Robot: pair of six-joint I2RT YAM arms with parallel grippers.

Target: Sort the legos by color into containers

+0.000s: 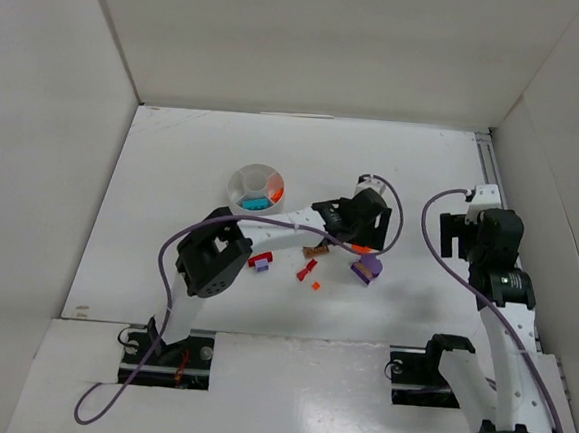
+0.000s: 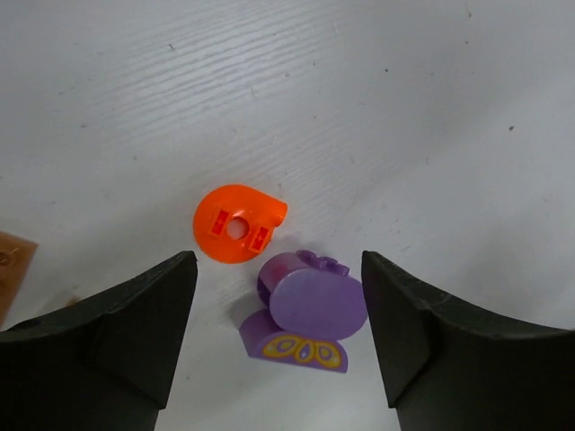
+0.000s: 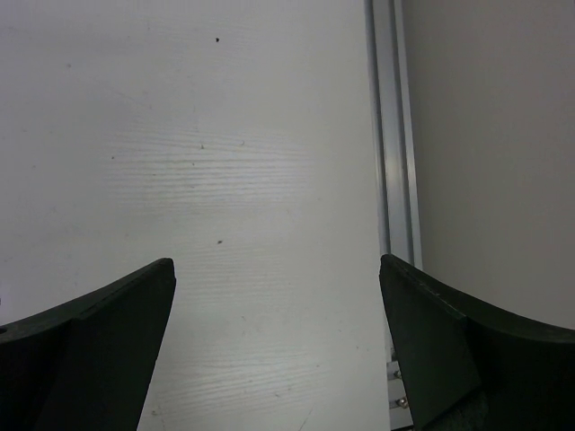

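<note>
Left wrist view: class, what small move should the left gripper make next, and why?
Probably lower toward the orange disc and close on it: the left gripper is open, the orange disc lies on the table just beyond its jaws, and the purple lego sits beside it.

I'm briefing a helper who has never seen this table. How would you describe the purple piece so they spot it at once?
Find the round white dish mid-table, then go right and toward the arms to the open left gripper. Beneath it lies the purple piece, beside a flat orange disc. What sets it apart is its rounded purple body and a yellow butterfly-like print.
</note>
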